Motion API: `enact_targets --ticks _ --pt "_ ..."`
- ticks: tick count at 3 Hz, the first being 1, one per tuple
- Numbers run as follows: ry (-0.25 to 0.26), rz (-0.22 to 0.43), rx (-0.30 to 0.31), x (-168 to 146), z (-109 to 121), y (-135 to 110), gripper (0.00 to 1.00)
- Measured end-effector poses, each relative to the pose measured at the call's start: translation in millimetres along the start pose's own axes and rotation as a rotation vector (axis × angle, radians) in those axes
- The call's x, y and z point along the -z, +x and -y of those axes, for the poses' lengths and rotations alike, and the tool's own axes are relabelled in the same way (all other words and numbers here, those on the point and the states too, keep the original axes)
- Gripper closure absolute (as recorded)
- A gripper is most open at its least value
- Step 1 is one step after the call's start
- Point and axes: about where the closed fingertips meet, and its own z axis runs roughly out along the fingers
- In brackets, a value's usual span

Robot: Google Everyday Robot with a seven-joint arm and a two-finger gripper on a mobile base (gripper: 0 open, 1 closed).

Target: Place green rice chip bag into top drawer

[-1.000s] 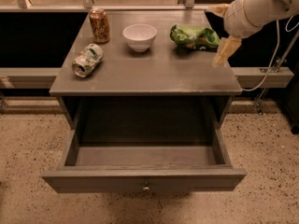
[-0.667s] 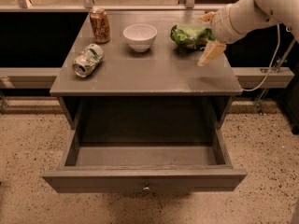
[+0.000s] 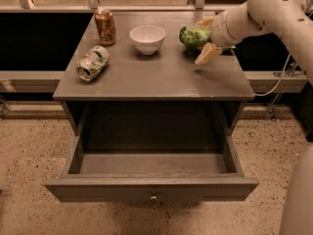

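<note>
Over at the back right corner of the table, the gripper reaches in from the right on the end of a pale arm. Its two tan fingers are spread wide, one above and behind the green rice chip bag and the other slanting down in front of it towards the tabletop. The middle of the bag sits in the gap between them. Whether either finger actually presses on the foil cannot be told, and nothing shows the bag lifted off the surface. The bag itself is a small, crumpled, bright green bundle with darker green patches and a pale spot near its left end, lying on the tabletop just to the right of a white bowl without touching it. Further left, a brown can stands upright near the back edge, and a dented green-and-white can lies on its side close to the left edge. Below the tabletop, the top drawer is pulled well out towards the camera, with a small round knob in the middle of its front panel. Speckled flooring surrounds the table.
</note>
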Motion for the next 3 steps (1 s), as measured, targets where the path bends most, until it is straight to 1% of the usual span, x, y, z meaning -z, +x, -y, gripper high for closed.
enact_targets --ticks 1,2,3 --pt "0.038 -0.041 0.005 -17.3 16.0 16.5 0.25" --pt "0.07 -0.071 0.003 -25.8 25.9 29.2 0.25" --pt "0.114 -0.1 0.008 -36.7 38.9 36.1 0.51"
